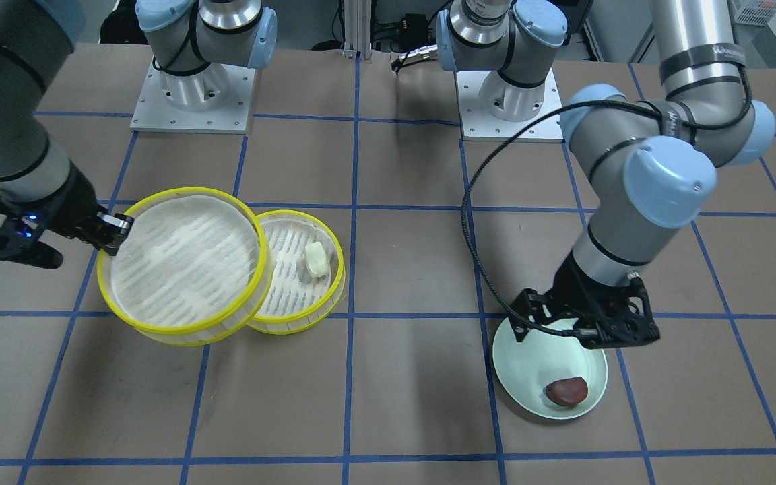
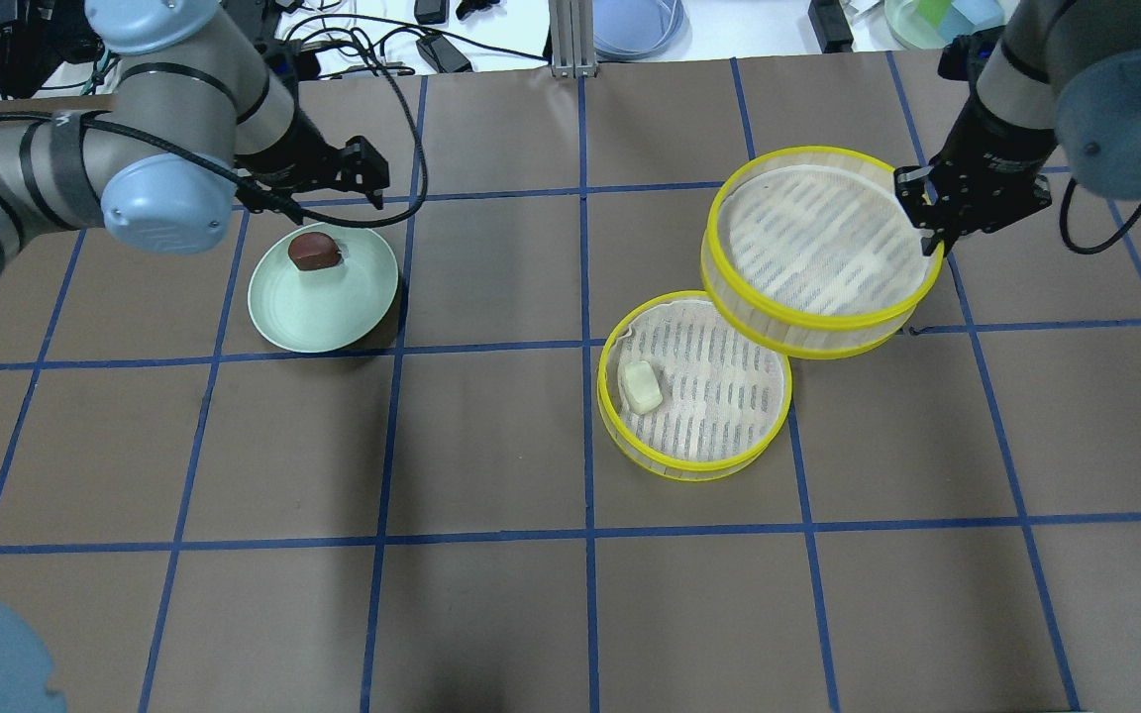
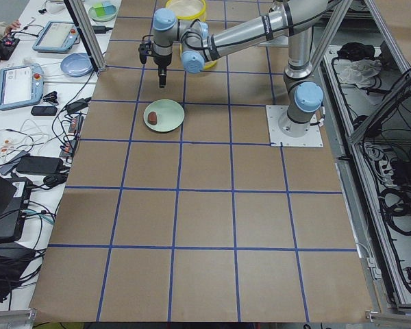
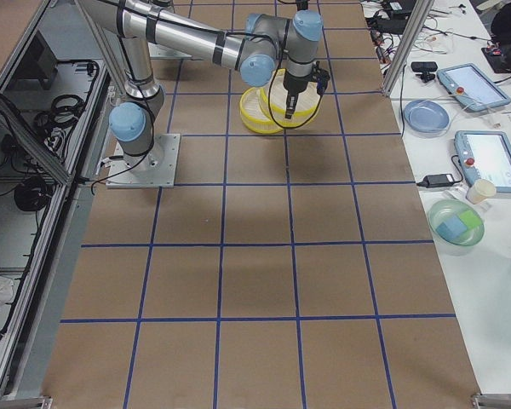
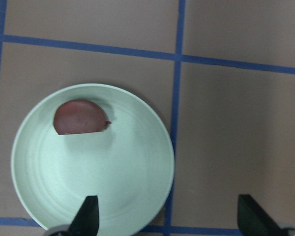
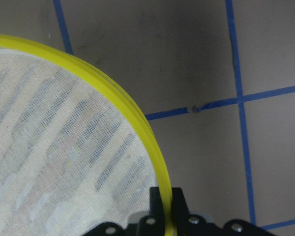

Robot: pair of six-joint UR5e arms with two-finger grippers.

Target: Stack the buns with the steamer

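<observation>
Inside the lower steamer tray (image 2: 694,470) lies the cream bun (image 2: 641,387), while the brown bun (image 2: 314,251) sits on the green plate (image 2: 323,317) below the spread-fingered left gripper (image 2: 328,183), and the right gripper (image 2: 930,223) pinches the rim of the tilted upper tray (image 2: 818,238).

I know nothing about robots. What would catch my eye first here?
Most striking is the round yellow-rimmed steamer tray, pinched at its rim by the right arm's jaws and held tilted, partly over a second yellow-rimmed tray that holds a pale cream oblong bun. Across the table, a dark reddish-brown rounded bun sits on a pale green plate, with the left arm's open jaws hovering by the plate's edge.
</observation>
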